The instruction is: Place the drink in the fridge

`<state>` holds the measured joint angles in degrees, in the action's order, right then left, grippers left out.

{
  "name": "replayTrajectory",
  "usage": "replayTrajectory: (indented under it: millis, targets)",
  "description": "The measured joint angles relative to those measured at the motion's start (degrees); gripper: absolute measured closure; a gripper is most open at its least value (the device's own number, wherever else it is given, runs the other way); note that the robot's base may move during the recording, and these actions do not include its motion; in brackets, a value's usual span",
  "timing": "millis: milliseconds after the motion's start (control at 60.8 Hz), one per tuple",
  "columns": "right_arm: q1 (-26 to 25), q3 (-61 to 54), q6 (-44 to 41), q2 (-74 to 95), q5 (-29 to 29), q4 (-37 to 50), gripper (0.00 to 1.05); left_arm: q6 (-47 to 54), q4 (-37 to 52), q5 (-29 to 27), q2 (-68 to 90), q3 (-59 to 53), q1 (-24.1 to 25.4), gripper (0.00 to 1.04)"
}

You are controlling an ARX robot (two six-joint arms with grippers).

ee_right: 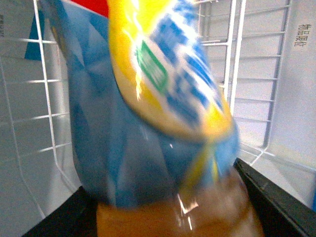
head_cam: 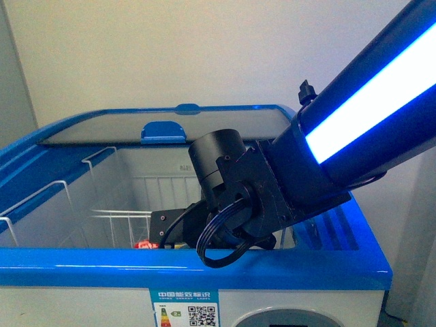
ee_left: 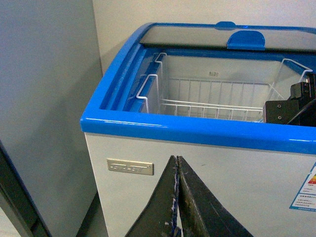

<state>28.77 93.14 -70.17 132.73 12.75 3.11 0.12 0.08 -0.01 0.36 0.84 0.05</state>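
The drink (ee_right: 148, 113) is a plastic bottle with a blue and yellow label, amber liquid and a bit of red at its top. It fills the right wrist view, blurred. It stands between the fingers (ee_right: 279, 197) of my open right gripper (ee_right: 168, 219), inside a white wire basket (ee_right: 252, 74) of the fridge. In the front view my right arm (head_cam: 238, 197) reaches down into the open fridge (head_cam: 204, 269), and a red spot (head_cam: 144, 244) shows just above the rim. My left gripper (ee_left: 177, 165) is shut and empty, outside the fridge's white front wall (ee_left: 237, 177).
The sliding glass lid (head_cam: 170, 126) is pushed to the back, with its blue handle (head_cam: 163, 131) up. Wire baskets (ee_left: 207, 106) line the inside. A grey cabinet (ee_left: 44, 98) stands close beside the fridge. The right arm's black wrist (ee_left: 291, 106) shows over the rim.
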Motion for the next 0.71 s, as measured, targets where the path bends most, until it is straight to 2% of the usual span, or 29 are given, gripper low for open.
replayTrajectory:
  millis: [214,543,625,708]
  targets:
    - [0.0,-1.1,0.6,-2.0,-1.9,2.6,0.06,0.0,0.0,0.0,0.0,0.0,0.0,1.02]
    - [-0.7,-9.0,3.5,-19.0,-5.6,4.0,0.07,0.0,0.0,0.0,0.0,0.0,0.0,1.02]
    - [-1.6,-12.8,8.3,-25.8,-4.8,4.2,0.07,0.0,0.0,0.0,0.0,0.0,0.0,1.02]
    - [-3.5,-15.6,16.3,-31.7,-1.4,5.2,0.07,0.0,0.0,0.0,0.0,0.0,0.0,1.02]
